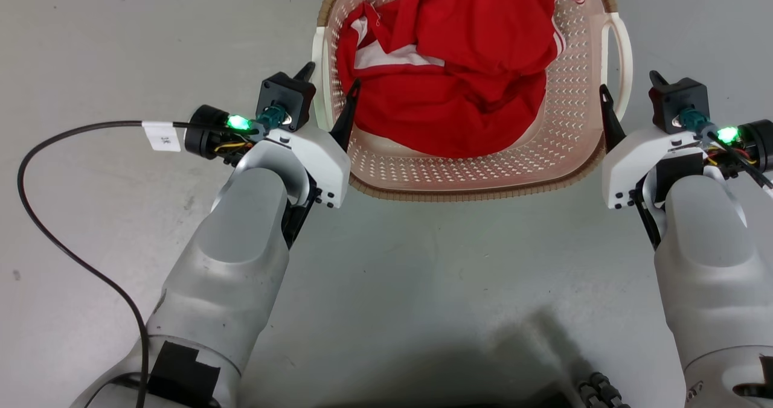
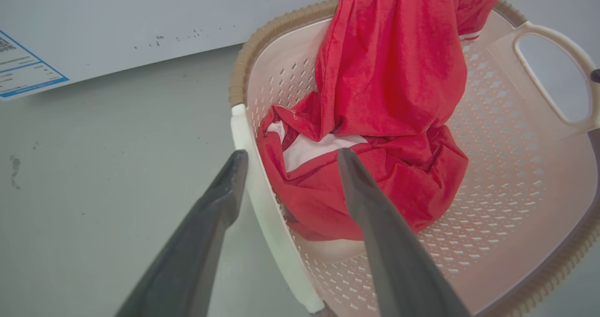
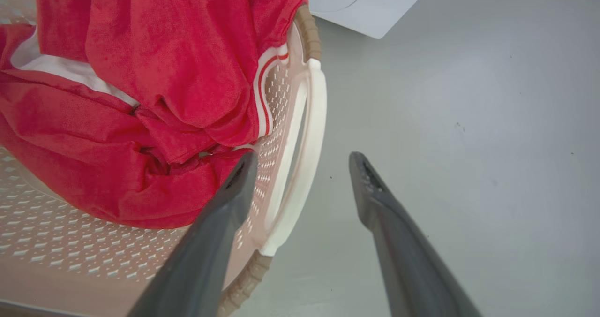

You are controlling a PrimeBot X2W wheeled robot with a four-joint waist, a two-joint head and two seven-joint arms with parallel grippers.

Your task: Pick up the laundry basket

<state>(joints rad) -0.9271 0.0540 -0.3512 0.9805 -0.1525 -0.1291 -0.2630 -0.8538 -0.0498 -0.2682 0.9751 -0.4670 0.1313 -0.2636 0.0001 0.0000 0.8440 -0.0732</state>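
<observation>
Both of my grippers stand spread wide and hold nothing. My left gripper (image 1: pixel 333 76) straddles the left white loop handle (image 1: pixel 319 76) of the small cream-white perforated plastic laundry basket (image 1: pixel 567 124). One dark finger is outside over the floor, the other inside above the crumpled red garment with white trim (image 1: pixel 471 52).

In the left wrist view the handle's white bar (image 2: pixel 262 204) runs up between the two fingers with a gap on either side. My right gripper (image 1: pixel 629 82) straddles the right white loop handle (image 1: pixel 625 52) the same way. In the right wrist view that loop (image 3: pixel 311 134) lies closer to the inner finger (image 3: pixel 234 190), and I cannot tell whether they touch.

The basket sits on the smooth grey floor (image 1: pixel 423 275) at the top centre of the head view, its far rim cut by the frame's upper edge. Its brown woven-look rim band (image 1: pixel 471 194) curves along the near edge between my forearms. The red garment spills over the far rim.

Bare floor lies at the basket's left, right and near sides. A thin black cable (image 1: pixel 48 227) loops at the left of the head view, well apart from the basket. A white appliance panel (image 2: pixel 117 17) stands near the far rim.
</observation>
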